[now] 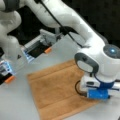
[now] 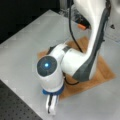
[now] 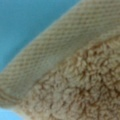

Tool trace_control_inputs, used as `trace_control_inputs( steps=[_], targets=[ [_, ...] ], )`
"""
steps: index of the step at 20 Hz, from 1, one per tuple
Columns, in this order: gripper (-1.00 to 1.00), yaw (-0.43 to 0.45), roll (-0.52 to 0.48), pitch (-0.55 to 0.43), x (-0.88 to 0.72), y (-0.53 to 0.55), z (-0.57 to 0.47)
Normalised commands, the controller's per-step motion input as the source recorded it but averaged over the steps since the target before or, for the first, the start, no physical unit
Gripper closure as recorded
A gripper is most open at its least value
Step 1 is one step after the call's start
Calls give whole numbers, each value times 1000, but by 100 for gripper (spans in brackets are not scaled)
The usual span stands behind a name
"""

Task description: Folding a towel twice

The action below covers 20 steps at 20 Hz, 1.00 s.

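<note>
Gripper (image 2: 51, 106) low at the towel's (image 1: 55, 87) near edge on the table (image 1: 15, 105); whether its jaws are open or closed cannot be told. Towel lies flat, unfolded: no fold made, both outstanding.

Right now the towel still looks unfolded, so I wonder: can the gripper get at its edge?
Probably yes. The gripper hangs low at the towel border; the wrist view shows its woven hem close up, with nothing between.
</note>
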Motion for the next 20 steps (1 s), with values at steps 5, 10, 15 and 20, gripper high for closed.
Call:
trace_control_inputs(
  steps=[5,10,15,20],
  targets=[
    [100,14,-139,-103,-142,-129,-268],
    [100,-10,-131,-81,-140,-111,-297],
    [100,-23,-138,-9,-172,-103,-301],
    [100,-29,-142,-22,-122,-67,-329]
  ],
)
